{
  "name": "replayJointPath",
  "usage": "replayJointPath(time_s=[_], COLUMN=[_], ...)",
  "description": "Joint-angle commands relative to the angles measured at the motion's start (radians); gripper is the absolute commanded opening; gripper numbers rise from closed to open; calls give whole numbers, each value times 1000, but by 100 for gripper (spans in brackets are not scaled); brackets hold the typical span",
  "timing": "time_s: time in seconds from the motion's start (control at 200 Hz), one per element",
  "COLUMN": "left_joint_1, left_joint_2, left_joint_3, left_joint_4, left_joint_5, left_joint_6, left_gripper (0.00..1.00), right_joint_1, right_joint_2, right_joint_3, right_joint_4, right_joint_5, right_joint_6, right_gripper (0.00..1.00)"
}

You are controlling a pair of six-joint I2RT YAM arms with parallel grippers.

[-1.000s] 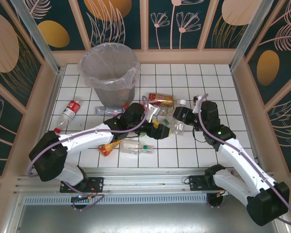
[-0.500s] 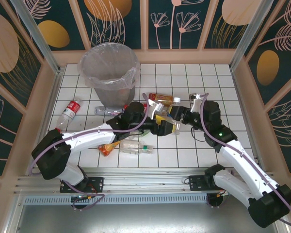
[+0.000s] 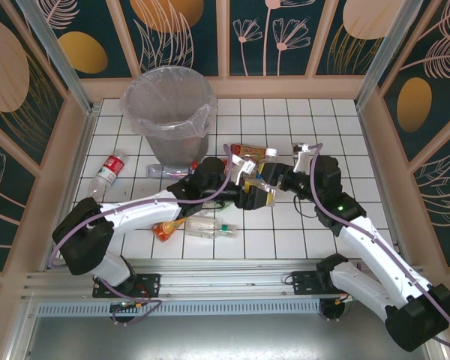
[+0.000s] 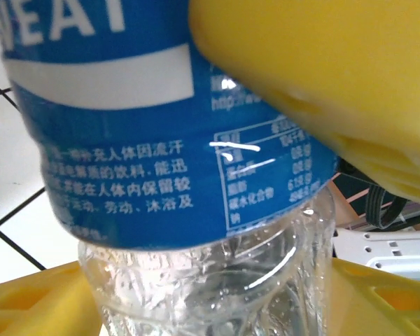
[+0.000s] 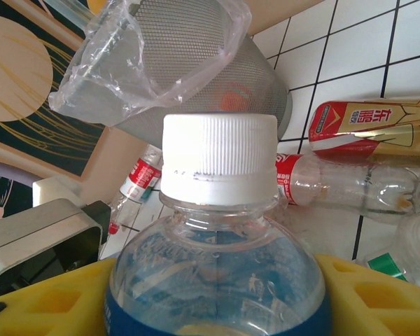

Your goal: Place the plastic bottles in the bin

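A clear plastic bottle point(image 3: 263, 175) with a blue label and white cap point(image 5: 219, 157) hangs above the tiles between both arms. My right gripper point(image 3: 282, 178) is shut on its upper body, yellow pads point(image 5: 42, 297) on either side. My left gripper point(image 3: 249, 195) holds the lower clear part point(image 4: 206, 280), its yellow fingers point(image 4: 28, 301) pressed to both sides. The grey bin point(image 3: 169, 105) with its clear bag stands at the back left, and its mesh wall point(image 5: 196, 77) shows behind the cap. More bottles lie on the tiles: a red-and-gold one point(image 3: 249, 151) and a red-labelled one point(image 5: 350, 185).
A red-labelled bottle point(image 3: 109, 171) lies far left by the wall. An orange-capped bottle point(image 3: 163, 229) and a green-labelled clear one point(image 3: 207, 226) lie under the left arm. Another clear bottle point(image 3: 165, 171) rests at the bin's foot. Patterned walls enclose the white tiled floor point(image 3: 337, 142).
The right gripper carried the blue-labelled bottle left to the left gripper. The left gripper's jaws, wide before, have closed in on the bottle's lower part.
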Motion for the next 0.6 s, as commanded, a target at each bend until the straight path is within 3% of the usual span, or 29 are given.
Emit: replayJointPath(time_s=[0.0, 0.345, 0.595], left_joint_1=[-7, -6, -3], left_joint_2=[11, -23, -60], left_joint_3=[28, 65, 89], left_joint_4=[31, -10, -105], left_joint_5=[20, -14, -81], left_joint_6=[-9, -9, 3], left_gripper=[72, 61, 60], right_joint_1=[12, 17, 17], right_joint_2=[-2, -15, -71], right_joint_3=[2, 2, 16], right_joint_4=[57, 42, -2], right_joint_5=[-4, 19, 49], right_joint_6=[7, 8, -8], right_gripper=[61, 66, 85])
